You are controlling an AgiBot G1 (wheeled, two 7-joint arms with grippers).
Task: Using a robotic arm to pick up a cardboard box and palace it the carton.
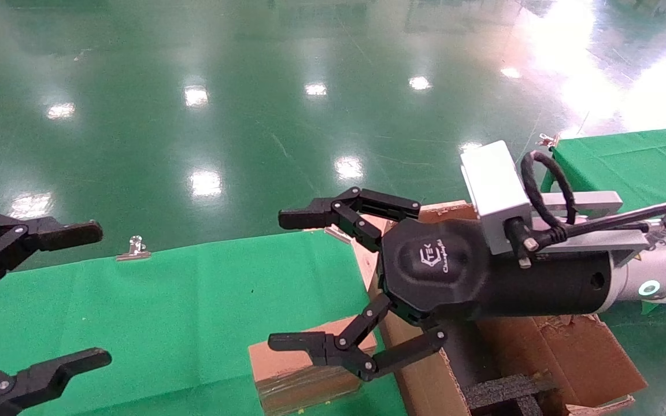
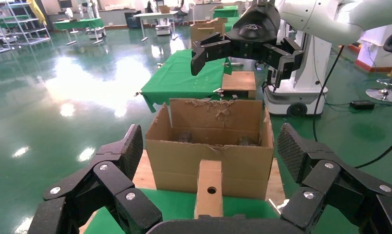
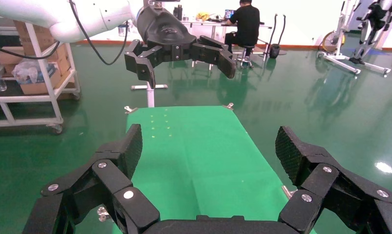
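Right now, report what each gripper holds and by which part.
Nothing is held. The right gripper is open above the cardboard box; the left gripper hovers open and empty.

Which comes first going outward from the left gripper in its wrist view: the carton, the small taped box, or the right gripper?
1. The cardboard box, standing on the green cloth right in front of the open left gripper.
2. The carton, just behind the box, flaps up.
3. The right gripper, open, hanging above and beyond the carton.
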